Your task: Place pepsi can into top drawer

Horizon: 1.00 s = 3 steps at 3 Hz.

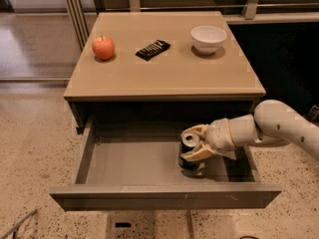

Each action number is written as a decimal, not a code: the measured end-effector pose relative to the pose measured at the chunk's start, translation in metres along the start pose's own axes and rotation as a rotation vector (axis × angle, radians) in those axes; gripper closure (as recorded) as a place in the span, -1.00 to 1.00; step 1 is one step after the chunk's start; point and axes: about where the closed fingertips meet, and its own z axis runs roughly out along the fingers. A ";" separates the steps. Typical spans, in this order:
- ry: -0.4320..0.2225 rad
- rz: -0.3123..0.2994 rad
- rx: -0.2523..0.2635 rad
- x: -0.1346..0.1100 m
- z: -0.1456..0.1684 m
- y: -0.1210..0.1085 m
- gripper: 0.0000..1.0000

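Note:
The top drawer [134,162] is pulled open below the tan cabinet top, its grey inside showing. The pepsi can [187,157], dark blue with a silver top, stands upright in the right half of the drawer, its base at the drawer floor. My gripper [195,143] reaches in from the right on a white arm. Its tan fingers [198,155] are closed around the can's upper part.
On the cabinet top [164,73] lie a red apple [103,47] at the left, a dark snack bar [152,49] in the middle and a white bowl [209,37] at the right. The drawer's front panel [164,196] juts toward me. Speckled floor surrounds the cabinet.

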 end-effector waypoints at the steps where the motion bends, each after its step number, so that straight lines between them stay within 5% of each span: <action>1: 0.000 -0.004 -0.004 0.002 0.001 0.001 1.00; 3: 0.000 -0.004 -0.004 0.002 0.001 0.001 0.15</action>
